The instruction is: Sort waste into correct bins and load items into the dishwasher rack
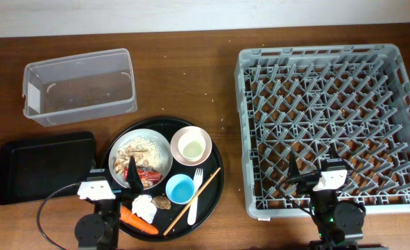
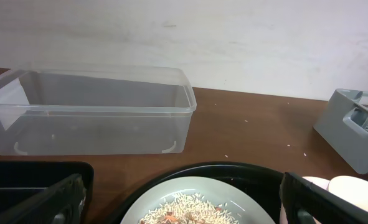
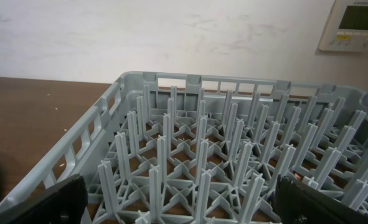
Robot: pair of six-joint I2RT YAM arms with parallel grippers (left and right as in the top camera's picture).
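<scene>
On a round black tray (image 1: 215, 182) lie a grey-white plate (image 1: 159, 142) of rice and scraps (image 1: 143, 149), a red wrapper (image 1: 146, 178), a white tissue (image 1: 143, 205), a brown lump (image 1: 161, 203), an orange carrot (image 1: 137, 220), a pink bowl (image 1: 191, 146) with a white inside, a light-blue cup (image 1: 180, 188) and a white fork (image 1: 194, 194). My left gripper (image 1: 112, 171) is open and empty over the plate's near edge (image 2: 202, 193). My right gripper (image 1: 314, 165) is open and empty over the grey rack's (image 1: 329, 118) front pegs (image 3: 202, 155).
The clear tub (image 1: 78, 87) stands empty at the back left and shows in the left wrist view (image 2: 90, 112). The flat black tray (image 1: 45, 167) lies left of the round tray. A wooden chopstick (image 1: 199, 193) lies beside the fork.
</scene>
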